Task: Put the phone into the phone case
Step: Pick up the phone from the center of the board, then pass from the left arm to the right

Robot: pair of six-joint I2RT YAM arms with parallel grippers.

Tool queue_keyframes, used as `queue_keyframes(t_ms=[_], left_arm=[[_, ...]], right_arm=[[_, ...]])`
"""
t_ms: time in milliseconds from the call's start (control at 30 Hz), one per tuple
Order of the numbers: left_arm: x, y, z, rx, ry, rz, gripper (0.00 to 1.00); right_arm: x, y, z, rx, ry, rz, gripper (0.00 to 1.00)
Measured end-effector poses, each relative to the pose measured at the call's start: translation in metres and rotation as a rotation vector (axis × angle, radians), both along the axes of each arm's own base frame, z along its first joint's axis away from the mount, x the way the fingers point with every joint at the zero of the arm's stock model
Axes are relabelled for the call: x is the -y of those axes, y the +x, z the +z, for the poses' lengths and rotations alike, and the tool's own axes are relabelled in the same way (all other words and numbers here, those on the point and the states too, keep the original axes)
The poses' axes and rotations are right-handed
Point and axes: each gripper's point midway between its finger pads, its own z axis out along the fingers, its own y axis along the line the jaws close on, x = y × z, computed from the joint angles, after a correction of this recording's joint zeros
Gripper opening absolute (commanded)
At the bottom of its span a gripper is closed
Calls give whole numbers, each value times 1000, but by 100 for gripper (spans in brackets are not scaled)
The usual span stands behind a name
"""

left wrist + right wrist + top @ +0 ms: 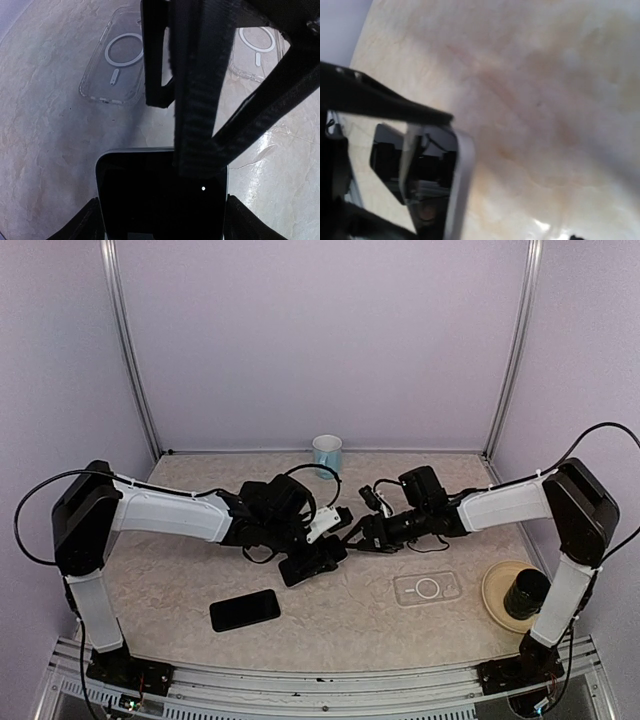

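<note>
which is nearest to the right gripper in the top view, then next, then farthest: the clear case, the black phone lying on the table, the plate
From the right gripper, in the top view:
1. case: just to its right, a little nearer the arm bases.
2. black phone: off to its left, past the left gripper, towards the near edge.
3. plate: far right, beside the right arm's base.

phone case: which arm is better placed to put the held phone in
Left, probably: the left pincer grips the phone by its edges, and the phone case lies just ahead. The right pincer is at the phone's far end, grip unclear.
</note>
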Motion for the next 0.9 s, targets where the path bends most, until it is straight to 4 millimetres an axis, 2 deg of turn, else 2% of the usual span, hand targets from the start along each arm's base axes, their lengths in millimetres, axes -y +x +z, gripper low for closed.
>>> queue_keyframes(t_ms=[200, 333, 467, 633, 733, 900], left_arm=[[11, -10, 4, 21, -8, -25, 57], [16, -17, 4, 36, -1, -42, 57], [20, -21, 7, 51, -2, -50, 57], [22, -22, 17, 75, -17, -54, 57], [25, -23, 22, 92, -28, -60, 57], [28, -26, 25, 112, -28, -71, 58]], right_arm=[[-13, -6, 7, -6, 44, 39, 71], [-17, -7, 4, -24, 53, 51, 69], [-19, -10, -5, -53, 48, 60, 63], [-22, -14, -3, -73, 70, 79, 53], [-25, -17, 1, -81, 93, 96, 40], [-30, -22, 9, -93, 135, 130, 8]])
